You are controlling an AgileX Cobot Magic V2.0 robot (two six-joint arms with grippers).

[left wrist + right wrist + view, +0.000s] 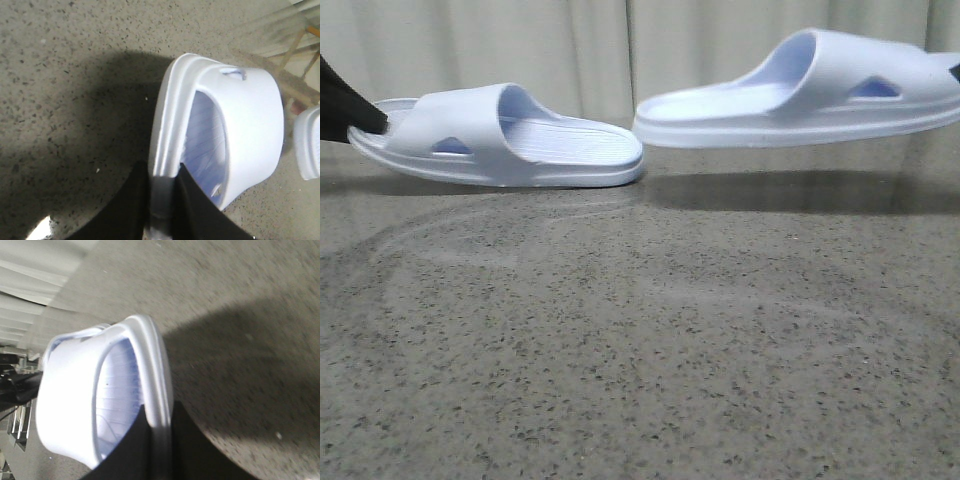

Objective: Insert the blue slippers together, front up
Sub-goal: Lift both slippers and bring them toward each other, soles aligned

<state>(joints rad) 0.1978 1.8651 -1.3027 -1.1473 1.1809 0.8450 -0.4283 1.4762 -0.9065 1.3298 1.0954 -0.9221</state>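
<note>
Two pale blue-white slippers hang heel to heel over the speckled table (640, 340). The left slipper (500, 135) is low, its heel end near or on the tabletop; I cannot tell which. My left gripper (360, 115) is shut on the edge of its sole at the toe end, as the left wrist view shows (162, 200), with that slipper (250, 115) sole down. The right slipper (800, 90) is held higher, clear of the table. My right gripper (952, 70) is shut on its sole edge (160, 440); that slipper (70, 390) takes up the left part of its view.
A pale curtain (600, 50) hangs behind the table. A wooden frame (295, 80) stands beyond the table's edge in the left wrist view. Dark equipment (15, 385) shows at the side of the right wrist view. The heels are a small gap apart.
</note>
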